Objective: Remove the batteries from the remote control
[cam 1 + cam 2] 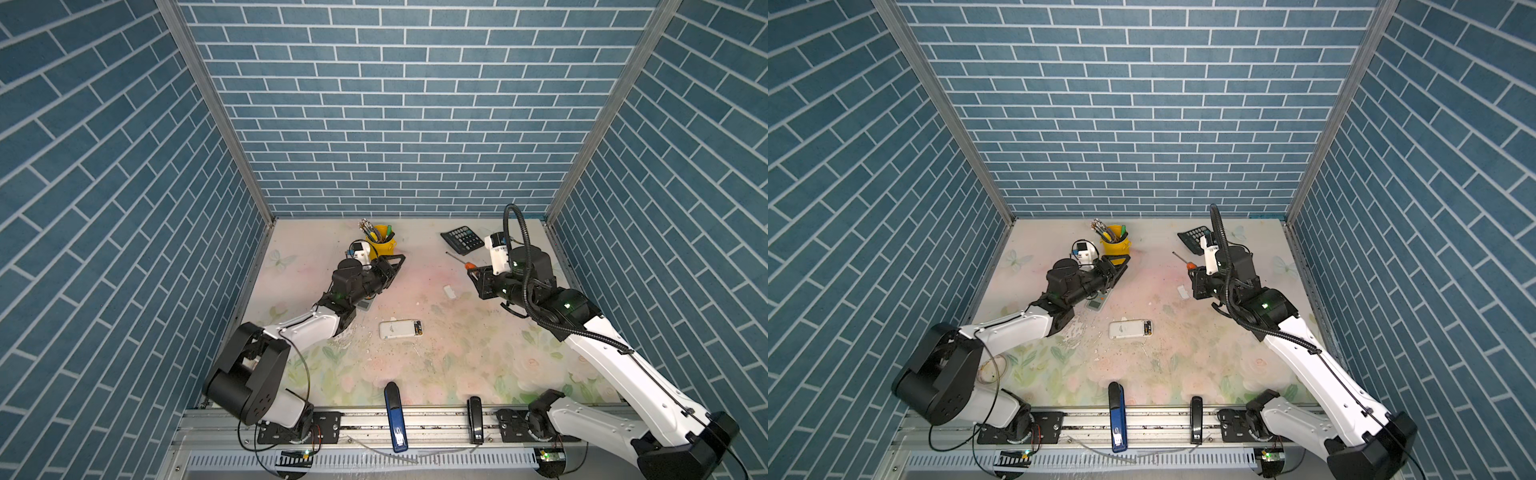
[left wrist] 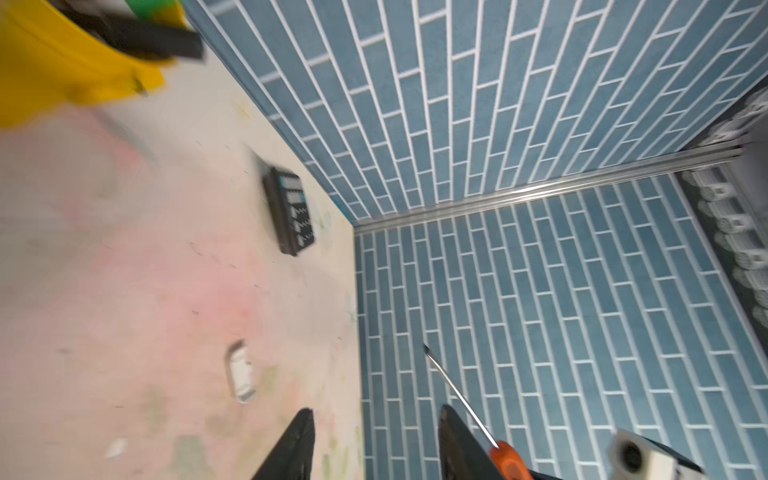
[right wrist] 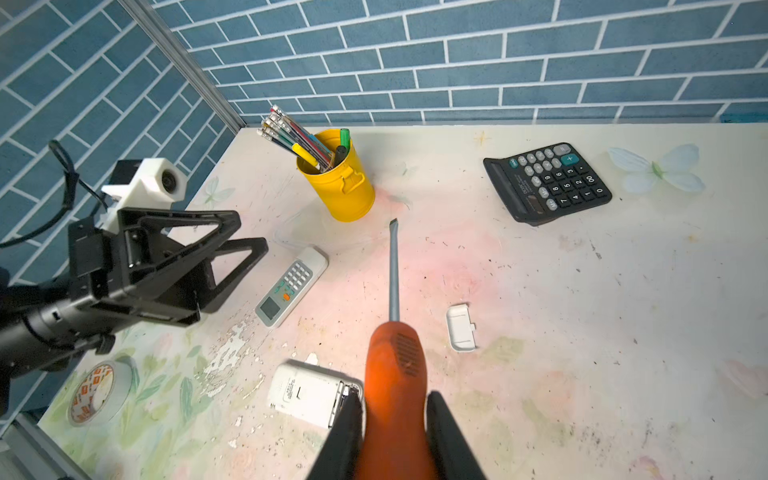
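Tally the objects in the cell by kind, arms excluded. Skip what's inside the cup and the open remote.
remote controls: 2
staplers: 2
battery cover: 1
calculator: 1
screwdriver: 1
yellow pen cup: 1
tape roll: 1
Total: 9

A lab robot cell: printed blue-brick panels [image 1: 374,104] in aluminium framing [image 1: 216,108] enclose a floral table [image 1: 478,357]; left arm [image 1: 307,328] and right arm [image 1: 602,357] are bolted to the rail [image 1: 436,419] at lower centre.
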Action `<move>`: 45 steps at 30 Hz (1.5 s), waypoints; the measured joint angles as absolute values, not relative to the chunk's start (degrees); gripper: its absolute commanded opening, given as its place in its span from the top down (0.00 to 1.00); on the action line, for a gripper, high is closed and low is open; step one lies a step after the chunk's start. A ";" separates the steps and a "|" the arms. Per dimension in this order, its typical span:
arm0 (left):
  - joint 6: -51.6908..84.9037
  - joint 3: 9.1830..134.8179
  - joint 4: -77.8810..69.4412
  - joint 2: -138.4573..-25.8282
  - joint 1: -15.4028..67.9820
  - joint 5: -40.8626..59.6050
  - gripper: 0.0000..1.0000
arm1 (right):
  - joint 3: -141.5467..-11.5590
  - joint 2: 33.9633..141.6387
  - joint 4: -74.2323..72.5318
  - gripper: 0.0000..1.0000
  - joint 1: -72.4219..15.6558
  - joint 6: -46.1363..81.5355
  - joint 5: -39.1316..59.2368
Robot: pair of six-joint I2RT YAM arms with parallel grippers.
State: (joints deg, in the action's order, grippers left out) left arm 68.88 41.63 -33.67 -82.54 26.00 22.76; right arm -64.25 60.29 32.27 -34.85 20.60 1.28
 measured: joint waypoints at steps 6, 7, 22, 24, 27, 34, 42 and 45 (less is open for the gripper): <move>48.71 50.46 -7.66 -81.01 23.44 23.81 0.72 | -72.01 63.86 45.80 1.00 -39.27 20.53 1.32; 46.19 51.24 -5.69 -81.58 23.46 24.25 0.75 | -72.36 64.42 47.53 1.00 -39.88 20.56 1.34; 29.93 51.83 2.59 -95.59 28.10 25.76 0.89 | -72.42 66.67 55.83 1.00 -42.98 21.78 3.09; 29.32 51.83 2.90 -95.59 28.60 25.71 0.89 | -72.42 66.83 56.21 1.00 -43.35 22.35 3.25; 28.62 51.75 3.03 -95.59 29.21 25.30 0.89 | -72.40 66.87 56.58 1.00 -43.62 23.14 3.29; 27.75 50.17 3.05 -96.55 31.42 24.21 0.90 | -72.36 66.87 56.53 1.00 -43.94 24.21 3.75; 26.98 48.93 6.11 -96.99 32.95 20.84 0.91 | -72.34 67.07 56.07 1.00 -44.12 24.23 4.14; 26.30 48.93 6.50 -96.99 33.69 18.98 0.92 | -72.36 67.44 55.94 1.00 -44.21 24.21 4.21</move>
State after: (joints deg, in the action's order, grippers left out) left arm 26.30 48.93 6.50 -96.99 33.69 18.98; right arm -72.36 67.44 55.94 -44.21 24.21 4.21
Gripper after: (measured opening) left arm 0.086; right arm 0.267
